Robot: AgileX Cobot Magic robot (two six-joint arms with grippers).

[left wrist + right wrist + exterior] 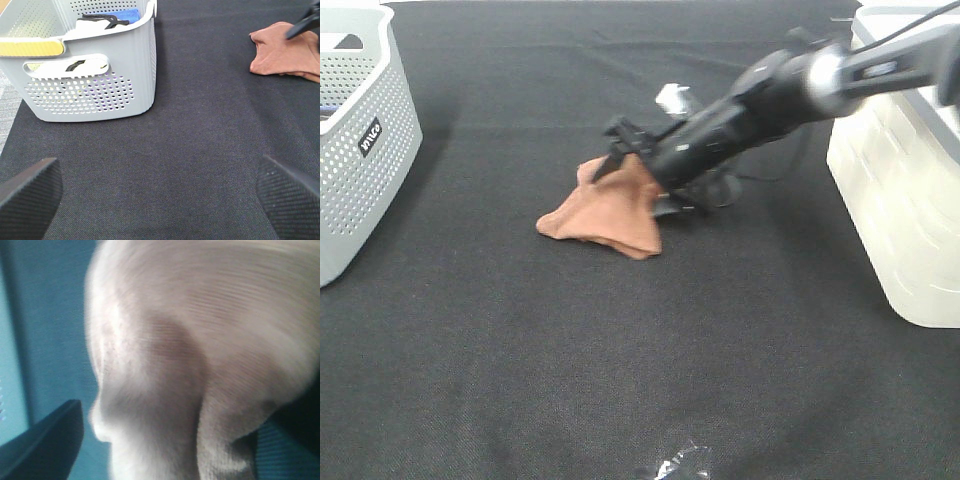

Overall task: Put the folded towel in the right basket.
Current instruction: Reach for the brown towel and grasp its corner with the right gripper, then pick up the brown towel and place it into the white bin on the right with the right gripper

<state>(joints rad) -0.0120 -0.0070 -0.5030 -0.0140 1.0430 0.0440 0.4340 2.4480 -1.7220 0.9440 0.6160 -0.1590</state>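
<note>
The folded towel (610, 212) is rust-brown and lies mid-table, its upper edge lifted. My right gripper (632, 160) reaches in from the right and is shut on that upper edge; the rest of the towel hangs down onto the black cloth. In the right wrist view the blurred towel (200, 355) fills the frame between the dark fingertips (45, 450). The right basket (905, 200) is white and stands at the right edge. My left gripper (160, 200) is open and empty, low over the cloth, far from the towel (282, 50).
A grey perforated basket (355, 140) stands at the far left; the left wrist view shows this basket (90, 95) holding several cloth items. A small white thing (673, 97) sits behind the right arm. A small shiny scrap (675, 465) lies at the front edge.
</note>
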